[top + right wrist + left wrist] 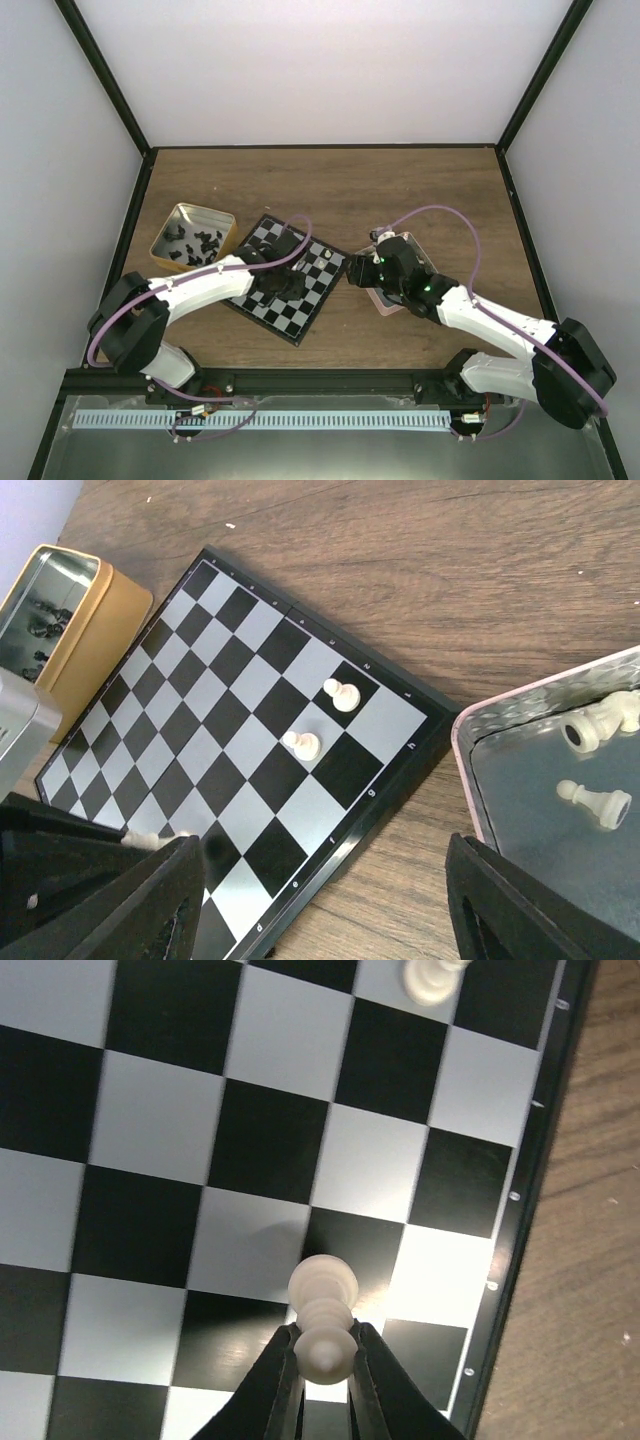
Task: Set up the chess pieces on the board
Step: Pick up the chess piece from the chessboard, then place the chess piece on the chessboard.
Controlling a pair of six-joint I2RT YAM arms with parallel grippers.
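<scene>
The left arm's jaws (323,1346) are clamped on the head of a cream pawn (322,1285), one black finger (282,1380) against each side; its base points down at the board (215,695), over squares a couple of rows in from the thin black rim; whether the base touches the surface cannot be told. Another cream piece (432,980) stands blurred further along the same edge; the right wrist view shows two cream pawns (342,694) upright near the board's corner, on neighbouring rows, apart from each other. The right arm's jaws (330,900) stand wide apart and hold nothing, poised over the gap between the board and the pink tray (470,780); two more cream pieces (595,802) lie on their sides in that tray. A gold tin (95,620) sits on the bench just beside the board's far side, with black pieces (195,245) heaped inside. Small white marks run along the rim; they are too small and blurred to read; no brand shows anywhere.
</scene>
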